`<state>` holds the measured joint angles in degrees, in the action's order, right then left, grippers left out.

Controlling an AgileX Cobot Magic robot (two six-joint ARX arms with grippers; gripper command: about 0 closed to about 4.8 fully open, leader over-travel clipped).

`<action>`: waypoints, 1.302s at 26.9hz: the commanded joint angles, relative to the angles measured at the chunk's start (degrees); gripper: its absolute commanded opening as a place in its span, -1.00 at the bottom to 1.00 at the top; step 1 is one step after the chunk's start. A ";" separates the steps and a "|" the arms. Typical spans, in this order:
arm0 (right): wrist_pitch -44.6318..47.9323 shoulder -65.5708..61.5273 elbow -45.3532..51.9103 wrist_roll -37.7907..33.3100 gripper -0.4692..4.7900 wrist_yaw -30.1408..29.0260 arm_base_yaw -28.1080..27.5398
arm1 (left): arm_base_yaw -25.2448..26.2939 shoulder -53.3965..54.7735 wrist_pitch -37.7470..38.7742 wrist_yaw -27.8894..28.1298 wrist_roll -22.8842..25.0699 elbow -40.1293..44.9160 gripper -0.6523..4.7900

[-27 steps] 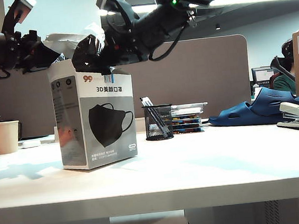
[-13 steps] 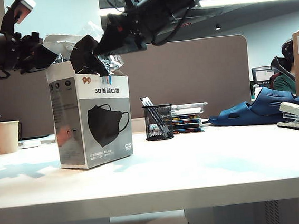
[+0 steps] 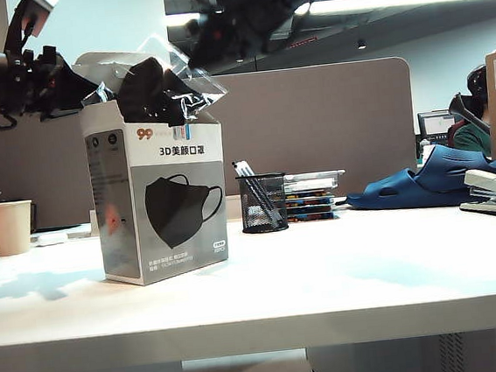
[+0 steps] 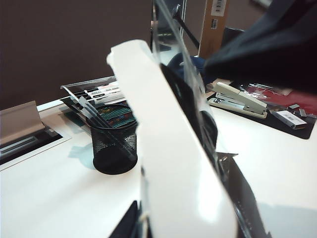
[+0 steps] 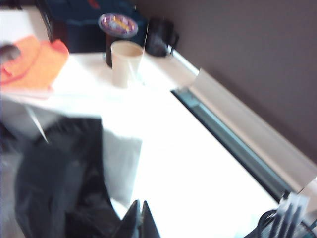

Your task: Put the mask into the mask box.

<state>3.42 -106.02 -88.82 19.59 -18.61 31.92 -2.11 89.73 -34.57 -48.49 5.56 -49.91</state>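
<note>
Now | mask [image 3: 161, 90] sticking half out of mask box [image 3: 162, 203], light, floppy, wrapper slippery, pinch its upper edge | right gripper [image 5: 138, 218] hovering above box, pressed together, empty | left gripper [image 3: 63, 85] beside box top, pinching flap [image 4: 171, 148].

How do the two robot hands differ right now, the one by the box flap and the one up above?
The left hand sits low beside the mask box, shut on its white top flap; the right hand hangs higher, above and to the right of the box, shut on nothing. The left hand touches the box; the right is clear of the mask, which sticks out of the open top. Both are dark, and both are closed.
</note>
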 commanded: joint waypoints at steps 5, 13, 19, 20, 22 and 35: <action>6.12 2.56 -0.57 -0.09 -0.84 7.54 -0.94 | 0.11 -0.09 1.90 -4.22 0.09 -0.11 -0.78; 2.08 2.01 -0.57 -2.56 -0.84 1.18 -1.79 | 0.04 -0.09 1.88 -7.80 0.11 -0.11 -0.78; -6.71 2.01 -0.57 -3.72 -0.84 -4.31 -0.07 | 0.07 -0.09 1.79 -6.16 0.24 -0.11 -0.78; -7.98 2.01 -0.57 -3.72 -0.84 -4.94 0.17 | 0.07 -0.09 1.68 -5.07 0.24 -0.11 -0.78; -10.86 2.05 -0.57 -3.65 -0.85 -4.94 1.38 | -0.02 -0.09 1.40 -2.16 0.24 -0.11 -0.78; -8.83 3.32 -0.57 -3.10 -0.78 1.92 1.20 | 0.09 -0.13 -0.63 -3.28 0.02 -0.11 -0.63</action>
<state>-6.87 -103.61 -89.01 16.38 -16.47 33.04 -2.15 89.76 -34.89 -50.30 5.50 -49.98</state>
